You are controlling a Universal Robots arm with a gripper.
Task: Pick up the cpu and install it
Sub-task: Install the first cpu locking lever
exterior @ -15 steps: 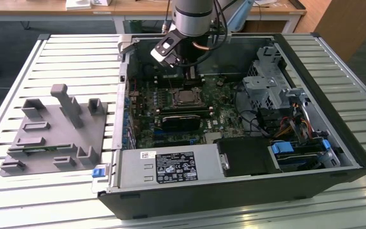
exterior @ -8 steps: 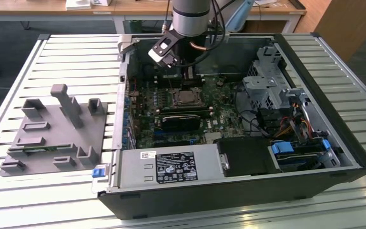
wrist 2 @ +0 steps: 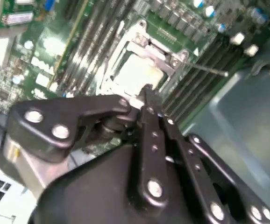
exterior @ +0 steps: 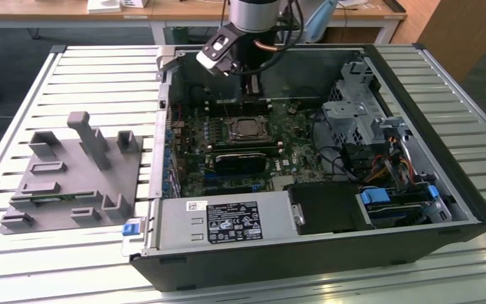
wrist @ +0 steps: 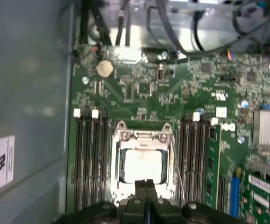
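Gripper (wrist: 146,186), fingers pressed together and empty, hovers over the shiny silver-grey cpu (wrist: 143,164) in its socket.

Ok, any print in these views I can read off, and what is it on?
Only one mark is readable.
White sticker on the power supply: too small.
Black label beside it: too small.
White label on the case wall: large "RU" mark, small print blurred.
Markings on the motherboard: blurred.
Top of the cpu in its socket: nothing legible.
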